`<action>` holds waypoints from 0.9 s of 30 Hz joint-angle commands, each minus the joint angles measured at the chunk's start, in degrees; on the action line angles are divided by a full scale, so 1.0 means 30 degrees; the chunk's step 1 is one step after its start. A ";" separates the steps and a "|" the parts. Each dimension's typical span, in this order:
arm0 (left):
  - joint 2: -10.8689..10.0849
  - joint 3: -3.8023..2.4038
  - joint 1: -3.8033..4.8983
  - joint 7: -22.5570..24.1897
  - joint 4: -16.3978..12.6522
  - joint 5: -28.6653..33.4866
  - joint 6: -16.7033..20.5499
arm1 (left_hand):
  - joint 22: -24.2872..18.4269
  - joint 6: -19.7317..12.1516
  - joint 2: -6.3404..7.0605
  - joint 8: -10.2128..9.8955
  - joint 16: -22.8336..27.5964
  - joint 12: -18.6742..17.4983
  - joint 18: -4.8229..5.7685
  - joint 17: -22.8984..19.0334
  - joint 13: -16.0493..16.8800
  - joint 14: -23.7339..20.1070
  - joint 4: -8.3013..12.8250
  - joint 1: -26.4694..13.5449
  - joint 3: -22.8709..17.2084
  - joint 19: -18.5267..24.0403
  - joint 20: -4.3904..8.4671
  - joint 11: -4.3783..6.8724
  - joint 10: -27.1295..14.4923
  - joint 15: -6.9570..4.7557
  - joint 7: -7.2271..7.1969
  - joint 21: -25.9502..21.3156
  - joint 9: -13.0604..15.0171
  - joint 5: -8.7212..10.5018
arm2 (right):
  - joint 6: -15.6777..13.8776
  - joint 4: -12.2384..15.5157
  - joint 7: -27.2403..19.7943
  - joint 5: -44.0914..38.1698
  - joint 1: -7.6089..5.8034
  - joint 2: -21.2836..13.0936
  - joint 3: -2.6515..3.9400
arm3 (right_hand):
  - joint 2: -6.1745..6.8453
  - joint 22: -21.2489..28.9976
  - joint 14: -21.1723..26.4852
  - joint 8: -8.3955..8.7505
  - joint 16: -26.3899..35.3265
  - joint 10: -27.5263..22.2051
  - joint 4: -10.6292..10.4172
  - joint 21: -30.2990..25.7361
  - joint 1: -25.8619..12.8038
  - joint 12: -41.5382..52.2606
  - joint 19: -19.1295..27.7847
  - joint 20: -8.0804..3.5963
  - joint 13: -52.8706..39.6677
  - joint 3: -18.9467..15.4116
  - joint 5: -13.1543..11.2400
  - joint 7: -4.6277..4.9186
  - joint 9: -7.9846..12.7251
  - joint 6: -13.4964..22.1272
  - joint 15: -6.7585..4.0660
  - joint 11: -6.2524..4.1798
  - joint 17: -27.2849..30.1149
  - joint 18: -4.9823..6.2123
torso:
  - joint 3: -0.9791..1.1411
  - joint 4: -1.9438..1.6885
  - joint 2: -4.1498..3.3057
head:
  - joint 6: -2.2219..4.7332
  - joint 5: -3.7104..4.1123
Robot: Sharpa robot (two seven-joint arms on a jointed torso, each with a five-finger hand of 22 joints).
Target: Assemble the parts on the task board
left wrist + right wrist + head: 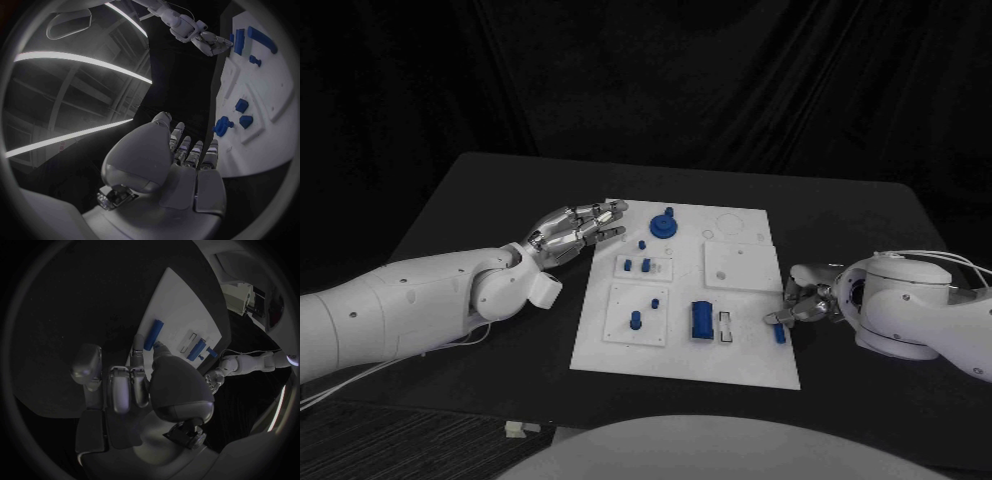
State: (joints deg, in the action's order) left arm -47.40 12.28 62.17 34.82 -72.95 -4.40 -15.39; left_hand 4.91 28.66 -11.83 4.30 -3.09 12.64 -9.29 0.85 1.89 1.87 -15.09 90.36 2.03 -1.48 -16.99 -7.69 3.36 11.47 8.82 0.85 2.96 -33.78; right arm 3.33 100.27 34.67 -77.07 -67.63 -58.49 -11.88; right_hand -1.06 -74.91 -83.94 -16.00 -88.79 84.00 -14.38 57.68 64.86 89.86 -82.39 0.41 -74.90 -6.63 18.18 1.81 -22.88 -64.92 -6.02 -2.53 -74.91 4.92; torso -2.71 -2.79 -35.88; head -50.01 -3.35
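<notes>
Board (733, 300) sits mid-surface (488, 200), blue parts (702, 320) on it. Right robot hand (798, 305) at the board's right edge, fingers touching a blue bar (780, 333); grip unclear. Left robot hand (574, 230) hovers at the far left corner, fingers loosely apart, empty.

Black table (488, 200) with rounded far corners, matte top. Black curtain (661, 70) hangs behind in heavy folds. Long bright light strips (81, 60) cross ceiling overhead. Small pale object (519, 429) lies near table's front edge.
</notes>
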 commanded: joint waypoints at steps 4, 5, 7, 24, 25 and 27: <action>0.0050 -0.0018 -0.0032 0.0260 -0.0008 0.0098 -0.0252 | -0.0028 -0.0034 0.0041 0.0111 -0.0125 0.0102 0.0119 0.0030 0.0021 0.0010 0.0039 0.0040 -0.0133 -0.0112 0.0068 -0.0189 0.0018 -0.0005 0.0164 0.0076 0.0031 -0.0034 | 0.0180 -0.0001 0.0316 0.0185 0.0177 0.0058 -0.0018 | 0.0049 -0.2350 -0.1797 0.0650 0.0204 0.1999 0.0544 -0.0475 0.0800 0.0048 0.0166 0.0219 -0.5032 0.0170 0.1368 0.0238 0.0029 0.0668 0.0291 0.0309 -0.4037 0.0329 | 0.0005 0.0018 0.0002 | 0.0003 -0.0010; 0.0052 -0.0018 -0.0033 0.0255 -0.0006 0.0098 -0.0255 | -0.0028 -0.0034 0.0041 0.0111 -0.0125 0.0102 0.0119 0.0030 0.0021 0.0010 0.0039 0.0040 -0.0133 -0.0112 0.0068 -0.0189 0.0018 -0.0005 0.0164 0.0076 0.0031 -0.0034 | 0.0188 0.0009 0.0314 0.0199 0.0188 0.0072 -0.0018 | 0.0060 -0.2337 -0.1790 0.0715 0.0222 0.1999 0.0607 -0.0537 0.0887 0.0048 0.0179 0.0236 -0.5032 0.0205 0.1562 0.0258 0.0032 0.0718 0.0309 0.0329 -0.4009 0.0338 | 0.0003 0.0018 -0.0001 | 0.0003 -0.0016; 0.0059 -0.0018 -0.0034 0.0246 0.0001 0.0098 -0.0262 | -0.0028 -0.0034 0.0041 0.0111 -0.0125 0.0102 0.0119 0.0030 0.0021 0.0010 0.0039 0.0040 -0.0133 -0.0112 0.0068 -0.0189 0.0018 -0.0005 0.0164 0.0076 0.0031 -0.0034 | 0.0208 0.0034 0.0310 0.0246 0.0208 0.0098 -0.0018 | 0.0102 -0.2282 -0.1764 0.0988 0.0290 0.1999 0.0913 -0.0791 0.1334 0.0048 0.0241 0.0290 -0.5032 0.0398 0.2391 0.0339 0.0084 0.0983 0.0363 0.0394 -0.3904 0.0375 | -0.0002 0.0019 -0.0006 | 0.0003 -0.0015; 0.0116 -0.0018 -0.0053 0.0213 0.0078 0.0098 -0.0316 | -0.0040 -0.0045 0.0047 0.0111 -0.0119 0.0104 0.0119 0.0028 0.0020 0.0006 0.0037 0.0035 -0.0151 -0.0107 0.0068 -0.0204 0.0022 -0.0009 0.0177 0.0073 0.0029 -0.0034 | -0.1433 0.0183 -0.0074 0.3384 0.0260 0.0160 -0.0018 | 0.0532 -0.1765 -0.1516 0.2280 0.0744 0.1999 0.3844 -0.3311 0.4069 0.0048 0.1002 0.0875 -0.5032 0.3314 0.7853 0.1217 0.0858 0.2544 0.1016 0.1155 -0.3230 0.0726 | -0.0001 0.0008 0.0003 | 0.0003 -0.0067; 0.0113 -0.0018 -0.0054 0.0212 0.0077 0.0098 -0.0315 | -0.0040 -0.0045 0.0047 0.0111 -0.0119 0.0104 0.0119 0.0028 0.0020 0.0006 0.0037 0.0035 -0.0151 -0.0107 0.0068 -0.0204 0.0022 -0.0009 0.0177 0.0073 0.0029 -0.0034 | -0.1673 0.0180 -0.0143 0.3701 0.0261 0.0155 -0.0018 | 0.0539 -0.1804 -0.1538 0.2153 0.0695 0.1999 0.4055 -0.3242 0.4031 0.0048 0.0965 0.0868 -0.5032 0.3649 0.8300 0.1183 0.0833 0.2395 0.0991 0.1124 -0.3301 0.0721 | -0.0002 0.0006 0.0004 | 0.0003 -0.0058; 0.0106 -0.0018 -0.0056 0.0209 0.0078 0.0098 -0.0309 | -0.0040 -0.0045 0.0047 0.0111 -0.0119 0.0104 0.0119 0.0028 0.0020 0.0006 0.0037 0.0035 -0.0151 -0.0107 0.0068 -0.0204 0.0022 -0.0009 0.0177 0.0073 0.0029 -0.0034 | -0.2154 0.0188 -0.0300 0.4319 0.0262 0.0133 -0.0018 | 0.0587 -0.1860 -0.1574 0.1878 0.0617 0.1999 0.4429 -0.3130 0.4002 0.0048 0.0905 0.0824 -0.5032 0.4135 0.8588 0.1088 0.0737 0.2078 0.0926 0.1043 -0.3415 0.0715 | -0.0004 0.0005 0.0002 | 0.0003 -0.0056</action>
State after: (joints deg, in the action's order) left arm -47.18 12.28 62.09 34.75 -72.65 -4.40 -15.55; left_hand 4.84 28.66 -11.83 4.30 -3.09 12.64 -9.29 0.85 1.88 1.87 -14.93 90.36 1.87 -1.48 -16.99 -7.88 3.56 11.47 8.82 0.85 2.95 -33.78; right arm 0.09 100.81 34.30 -69.29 -67.46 -58.15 -11.56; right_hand 0.97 -74.94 -84.03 -12.85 -86.76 83.89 -6.30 47.91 76.11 89.86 -79.72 3.08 -74.90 0.24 43.67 6.33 -27.78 -58.94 -3.23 0.82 -74.91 6.75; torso -2.71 -2.76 -35.89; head -50.01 -3.53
